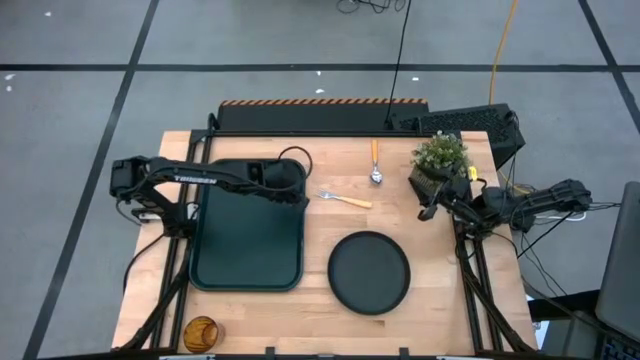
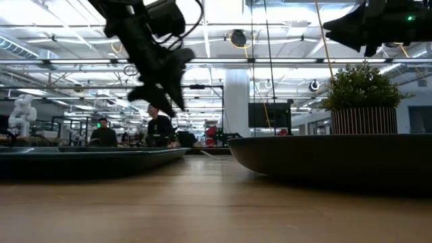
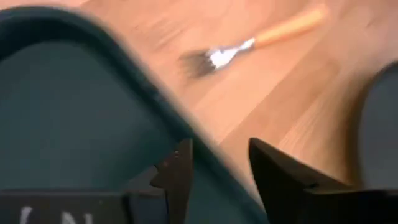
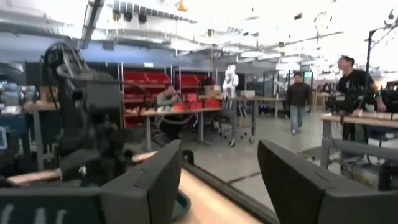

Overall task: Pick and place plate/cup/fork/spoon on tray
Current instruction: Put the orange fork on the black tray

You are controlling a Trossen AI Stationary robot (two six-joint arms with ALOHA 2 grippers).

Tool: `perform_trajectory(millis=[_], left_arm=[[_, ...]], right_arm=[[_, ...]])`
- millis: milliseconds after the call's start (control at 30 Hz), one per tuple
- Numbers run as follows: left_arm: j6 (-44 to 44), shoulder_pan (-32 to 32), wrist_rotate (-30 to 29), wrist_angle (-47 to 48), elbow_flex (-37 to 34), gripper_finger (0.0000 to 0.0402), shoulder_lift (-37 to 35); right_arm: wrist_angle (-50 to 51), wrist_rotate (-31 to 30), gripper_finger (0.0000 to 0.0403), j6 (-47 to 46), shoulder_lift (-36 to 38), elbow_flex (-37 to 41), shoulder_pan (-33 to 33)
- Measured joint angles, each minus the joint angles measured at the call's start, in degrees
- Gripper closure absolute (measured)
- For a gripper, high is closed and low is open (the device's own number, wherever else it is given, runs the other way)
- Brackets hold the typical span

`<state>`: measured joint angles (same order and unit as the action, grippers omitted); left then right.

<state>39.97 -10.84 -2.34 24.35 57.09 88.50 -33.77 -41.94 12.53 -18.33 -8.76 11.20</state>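
left gripper straddles tray rim

Bright overhead light, wrist views blurred (motion)

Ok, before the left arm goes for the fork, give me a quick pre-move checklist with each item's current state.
1. Left gripper empty, jaws apart: ok; it sits over the tray's corner nearest the fork.
2. Fork clear to grasp: ok; it lies alone on the wood between tray and spoon, touching neither.
3. Tray free to receive: ok; nothing lies in it.
4. Right gripper out of the way: ok; it is beside the potted plant, jaws open and empty.
5. Plate and cup placed: not ok; both are on the table, off the tray.
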Motion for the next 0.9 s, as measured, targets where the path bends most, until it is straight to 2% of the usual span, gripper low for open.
perform_trajectory(millis=[67, 133, 233, 400, 633, 900], left_arm=[[1.76, 0.03, 2.79, 0.02, -0.31, 0.02, 0.91], [3.52, 0.53, 5.18, -4.79, 0.04, 0.0179, 2.41], [8.06, 1.31, 5.57, -2.16, 0.41, 0.0165, 4.74], [10.13, 1.9, 5.35, 1.78, 4.08, 0.0163, 8.49], [8.28, 2.51, -0.1, 19.68, 15.54, 0.0163, 13.48], [10.6, 3.84, -1.21, 21.8, 21.76, 0.0163, 17.17]], right_arm=[[-1.62, -0.01, 0.0191, 0.64, -0.11, -0.12, 0.0], [-2.01, 0.09, 0.0191, 1.57, -0.19, -0.12, 0.0], [-2.49, 0.0, 0.019, 1.95, -0.55, -0.15, 0.0], [-2.09, 0.32, 0.019, 0.63, -1.73, -0.15, -0.02], [-2.44, 1.99, 0.019, -0.85, -2.7, -0.15, 0.0], [1.5, 3.29, 0.019, -4.02, -2.97, -0.15, 0.05]])
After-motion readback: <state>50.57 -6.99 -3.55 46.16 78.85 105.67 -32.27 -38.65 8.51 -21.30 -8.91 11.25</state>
